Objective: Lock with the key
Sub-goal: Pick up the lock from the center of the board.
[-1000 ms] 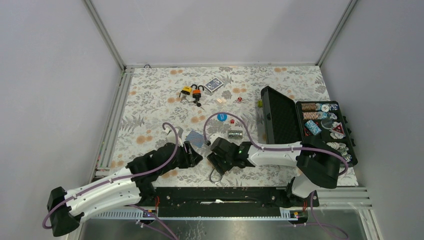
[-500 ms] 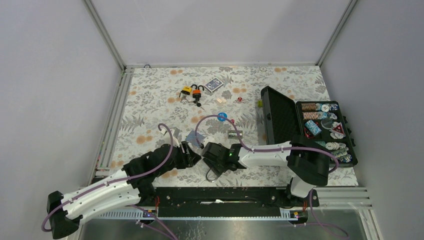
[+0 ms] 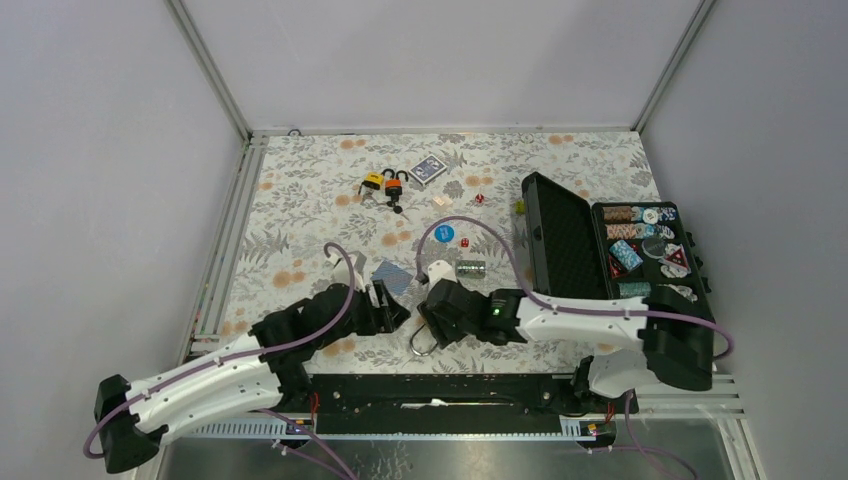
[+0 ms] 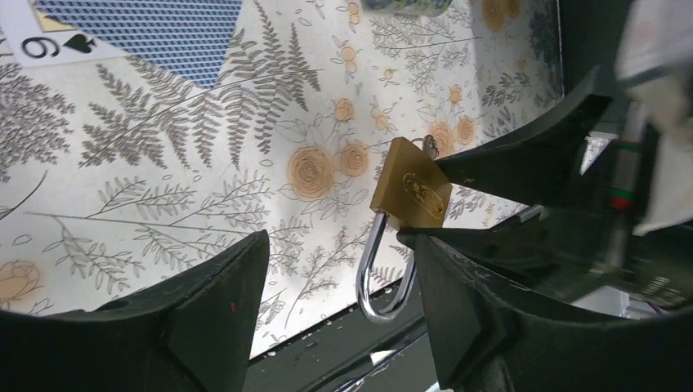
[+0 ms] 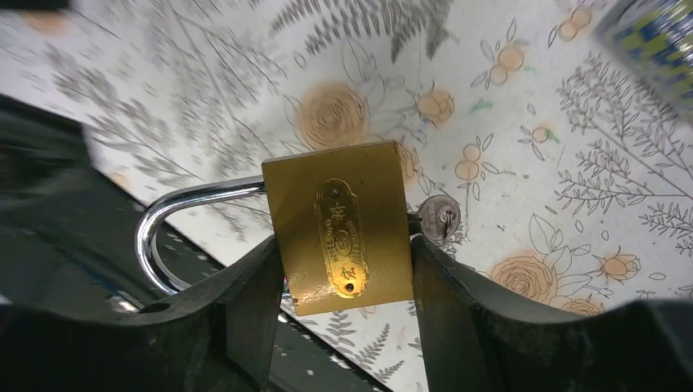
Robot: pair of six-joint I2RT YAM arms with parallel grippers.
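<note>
Right tool point(image 5: 343, 263) clenched on sides of brass padlock point(image 5: 339, 237), low over table point(image 3: 300, 200) near front edge, shackle pointing toward arm bases. Key point(image 5: 440, 216) sits in padlock's base. Left tool point(image 4: 335, 269) released, fingers spread, just beside padlock.

padlock point(image 5: 343, 237) between right fingers point(image 5: 245, 318), key point(image 5: 439, 217) at its base, left fingers point(image 4: 212, 318) near, apart
</note>
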